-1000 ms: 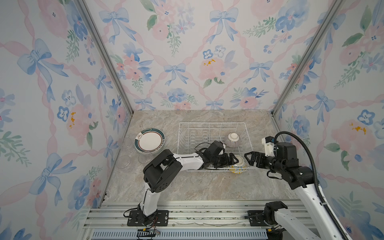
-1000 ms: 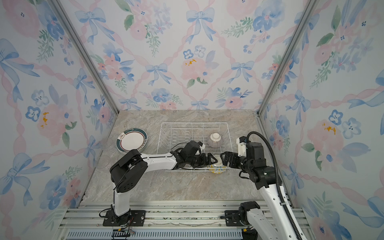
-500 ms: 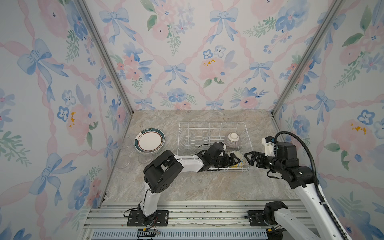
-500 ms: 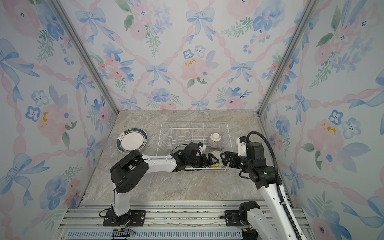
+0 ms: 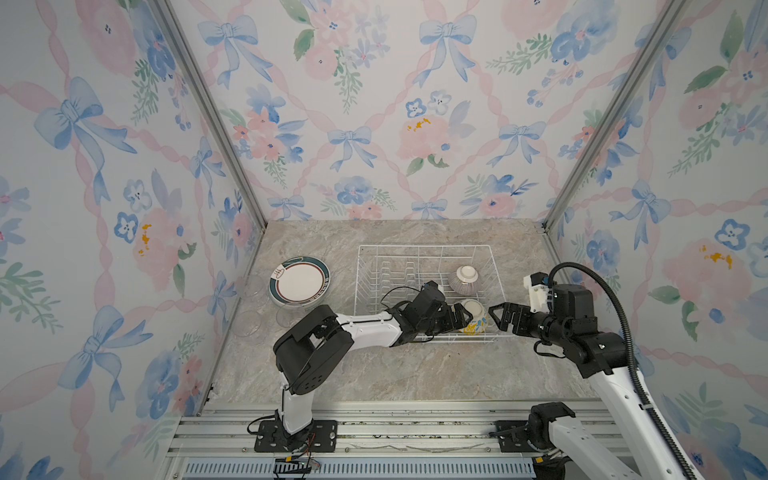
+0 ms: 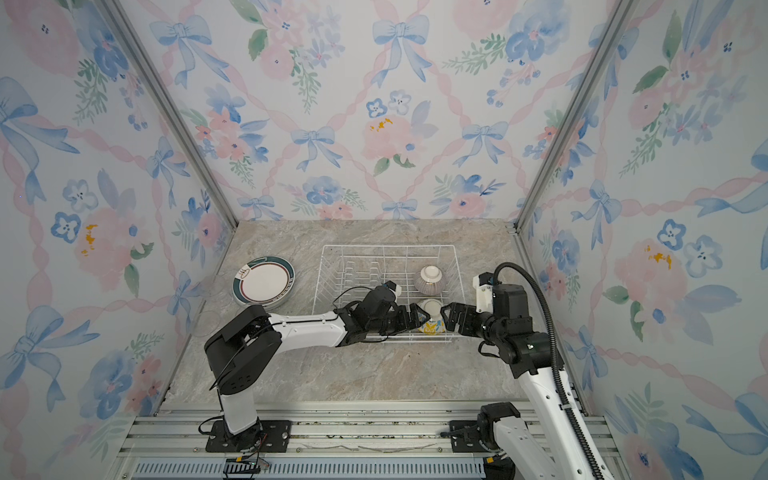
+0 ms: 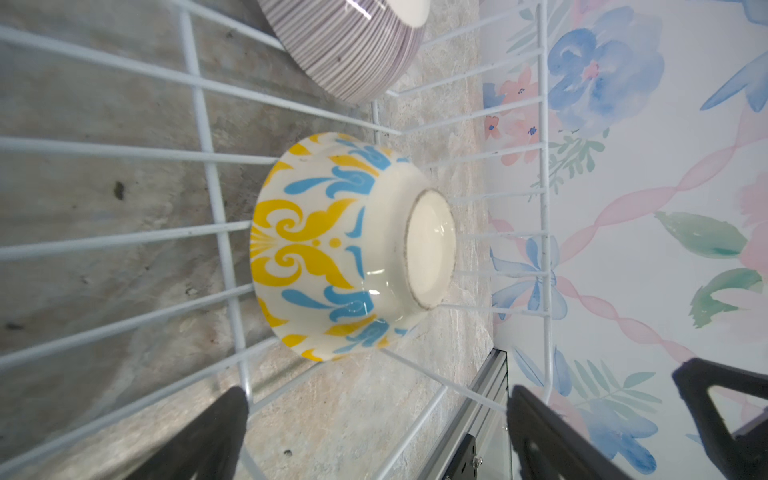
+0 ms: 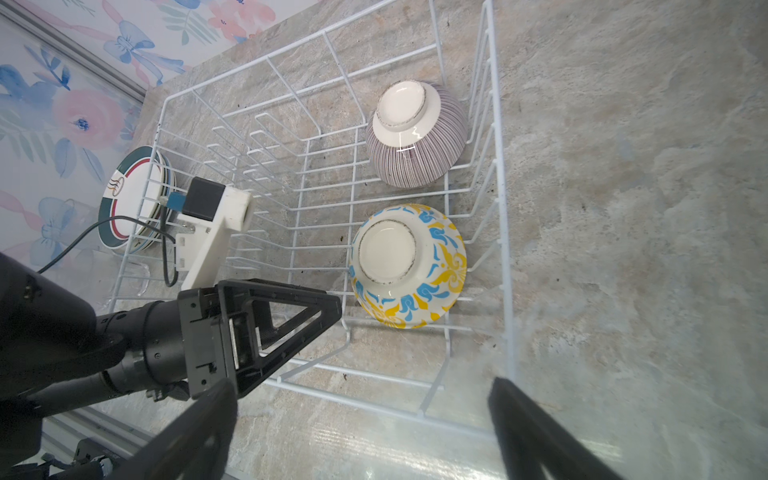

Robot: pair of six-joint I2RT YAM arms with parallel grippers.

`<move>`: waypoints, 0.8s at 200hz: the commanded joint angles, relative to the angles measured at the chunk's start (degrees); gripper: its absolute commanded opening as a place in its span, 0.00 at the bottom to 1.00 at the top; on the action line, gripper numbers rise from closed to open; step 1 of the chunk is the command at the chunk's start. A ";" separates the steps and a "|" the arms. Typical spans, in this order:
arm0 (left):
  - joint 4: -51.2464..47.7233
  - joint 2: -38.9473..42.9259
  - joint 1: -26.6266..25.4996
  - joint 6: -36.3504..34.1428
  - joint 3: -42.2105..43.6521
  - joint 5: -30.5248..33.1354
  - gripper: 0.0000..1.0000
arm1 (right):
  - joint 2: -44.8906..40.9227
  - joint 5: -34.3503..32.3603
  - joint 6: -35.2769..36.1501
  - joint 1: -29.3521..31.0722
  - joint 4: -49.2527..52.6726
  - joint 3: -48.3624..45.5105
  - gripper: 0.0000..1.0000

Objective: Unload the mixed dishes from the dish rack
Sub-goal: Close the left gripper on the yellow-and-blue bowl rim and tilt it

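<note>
Both top views: yellow-blue bowl (image 5: 475,320) upside down in dish rack (image 5: 419,247), corner nearest right arm; purple-striped bowl (image 5: 463,279) behind. Left tool (image 5: 460,318) and right tool (image 5: 495,316) flank it, both released, empty.
Left wrist: bowl ahead, not yet between jaws. Advance slowly; likely wire snag.
Right wrist: right tool outside rack; best held clear.

White links (image 5: 365,328), black joints (image 5: 311,353), black right end effector (image 5: 497,318), ribbed cable (image 5: 624,320)

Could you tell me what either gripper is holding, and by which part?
Nothing: left gripper and right gripper stand open, flanking the yellow-blue bowl.
</note>
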State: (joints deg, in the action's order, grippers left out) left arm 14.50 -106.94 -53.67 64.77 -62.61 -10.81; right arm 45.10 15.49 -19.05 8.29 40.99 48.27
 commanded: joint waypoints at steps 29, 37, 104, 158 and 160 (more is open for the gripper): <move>-4.17 -2.73 -0.11 -2.22 -3.36 0.78 0.98 | 0.12 0.69 0.83 -0.38 1.02 0.22 0.97; -3.64 -3.06 -0.02 -2.20 -3.50 0.34 0.98 | 0.02 0.52 0.96 -0.45 1.11 0.32 0.97; -2.40 -6.56 0.65 -1.67 -6.10 -1.82 0.98 | -0.19 0.09 1.16 -0.47 1.19 -0.15 0.97; -2.11 -7.81 0.74 -2.32 -7.31 -1.26 0.98 | 0.85 0.21 1.14 -0.56 1.10 -0.11 0.97; -2.11 -7.88 0.71 -2.29 -7.34 -1.30 0.98 | 0.88 0.28 1.12 -0.56 1.10 -0.06 0.97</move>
State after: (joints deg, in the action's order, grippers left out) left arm 12.34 -112.73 -53.47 64.10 -68.64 -11.99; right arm 45.30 15.44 -18.83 8.29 40.99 48.27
